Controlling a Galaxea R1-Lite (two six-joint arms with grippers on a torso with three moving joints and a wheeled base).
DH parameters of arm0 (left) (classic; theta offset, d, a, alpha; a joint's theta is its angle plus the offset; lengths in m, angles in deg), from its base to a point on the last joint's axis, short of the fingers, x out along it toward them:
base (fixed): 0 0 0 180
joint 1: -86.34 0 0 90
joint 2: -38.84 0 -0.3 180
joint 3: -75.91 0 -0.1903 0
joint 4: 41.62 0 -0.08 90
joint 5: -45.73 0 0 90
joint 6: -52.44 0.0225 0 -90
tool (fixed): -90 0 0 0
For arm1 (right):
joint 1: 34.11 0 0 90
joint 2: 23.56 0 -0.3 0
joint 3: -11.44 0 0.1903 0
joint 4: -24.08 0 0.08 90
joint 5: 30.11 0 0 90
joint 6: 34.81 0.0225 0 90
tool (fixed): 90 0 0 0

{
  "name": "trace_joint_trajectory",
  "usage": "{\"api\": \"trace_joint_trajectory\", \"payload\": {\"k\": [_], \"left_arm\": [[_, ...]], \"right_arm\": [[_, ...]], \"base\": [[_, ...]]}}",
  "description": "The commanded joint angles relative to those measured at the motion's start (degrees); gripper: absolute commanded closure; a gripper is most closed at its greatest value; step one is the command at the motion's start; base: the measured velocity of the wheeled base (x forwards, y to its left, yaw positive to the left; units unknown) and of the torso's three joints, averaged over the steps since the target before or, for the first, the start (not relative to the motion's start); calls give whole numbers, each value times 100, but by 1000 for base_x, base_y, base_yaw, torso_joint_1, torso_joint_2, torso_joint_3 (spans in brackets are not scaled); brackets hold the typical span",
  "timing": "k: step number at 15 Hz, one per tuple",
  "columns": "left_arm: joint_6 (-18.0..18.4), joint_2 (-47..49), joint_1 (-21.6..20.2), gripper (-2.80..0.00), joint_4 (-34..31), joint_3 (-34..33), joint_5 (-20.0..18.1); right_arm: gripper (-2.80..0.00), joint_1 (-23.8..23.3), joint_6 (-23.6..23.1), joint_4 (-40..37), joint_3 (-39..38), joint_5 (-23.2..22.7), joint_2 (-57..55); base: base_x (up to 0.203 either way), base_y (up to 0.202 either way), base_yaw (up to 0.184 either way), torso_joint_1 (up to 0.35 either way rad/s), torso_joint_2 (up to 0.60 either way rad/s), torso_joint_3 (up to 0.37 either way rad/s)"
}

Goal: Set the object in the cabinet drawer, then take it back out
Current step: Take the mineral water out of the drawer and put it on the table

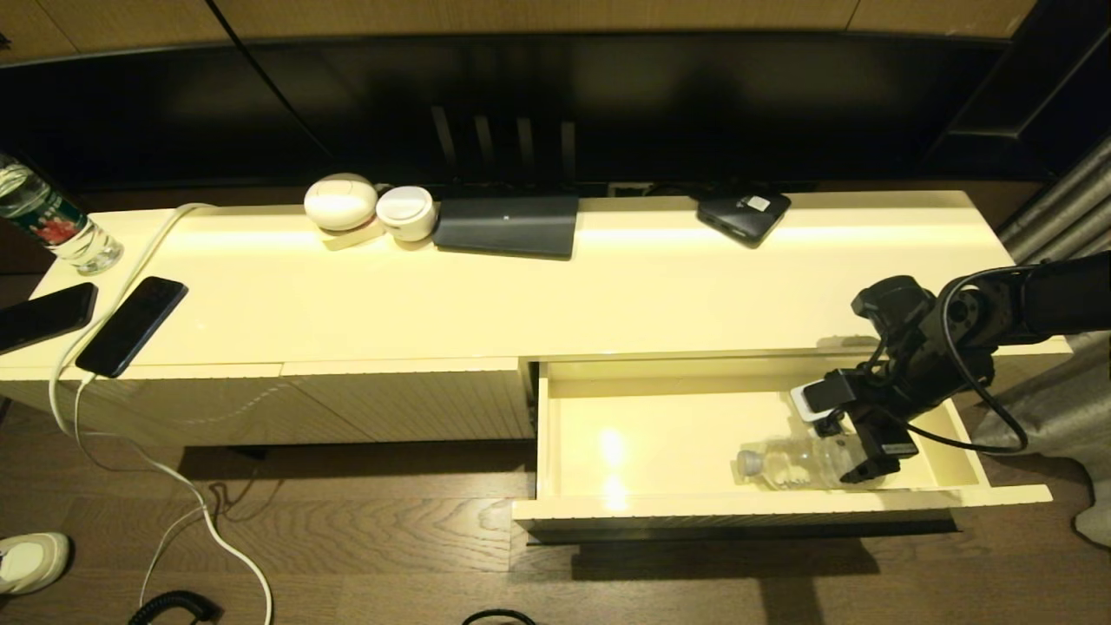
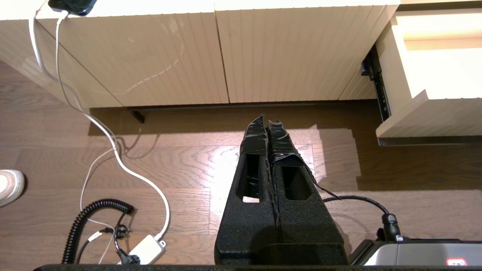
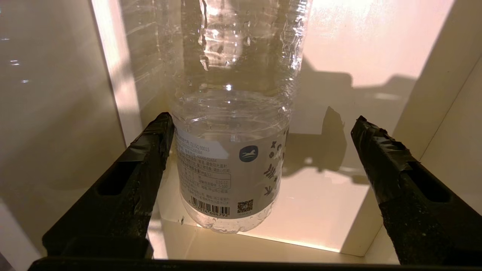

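Note:
The cabinet drawer (image 1: 694, 508) is pulled out at the right of the cream cabinet, and its glossy inside shows. A small clear bottle (image 1: 785, 464) lies on its side in the drawer's right half, white cap pointing left. My right gripper (image 1: 855, 460) reaches down into the drawer at the bottle's base end. In the right wrist view the bottle (image 3: 233, 113) carries a pale printed label and stands between the wide-apart fingers of the right gripper (image 3: 263, 122). One finger (image 3: 150, 150) is right beside it; the other is well clear. My left gripper (image 2: 267, 122) hangs shut over the floor.
On the cabinet top are a green-and-red labelled bottle (image 1: 52, 226), two dark phones (image 1: 130, 325), a white cable (image 1: 156, 234), two white round items (image 1: 340, 201), a dark flat box (image 1: 508, 226) and a dark device (image 1: 744, 215). Cables lie on the wooden floor (image 2: 124, 165).

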Motion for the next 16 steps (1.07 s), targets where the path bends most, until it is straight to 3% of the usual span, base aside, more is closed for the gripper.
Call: {"api": "trace_joint_trajectory", "payload": {"k": [1,16], "left_arm": [[0,0,0,0,2,-9,6],[0,0,0,0,2,-9,6]], "right_arm": [[-280,24,-47,-25,74,-6,-51],[-280,103,-38,-52,245,30,-339]], "base": [[0,0,0,0,0,0],[0,0,0,0,0,0]]}}
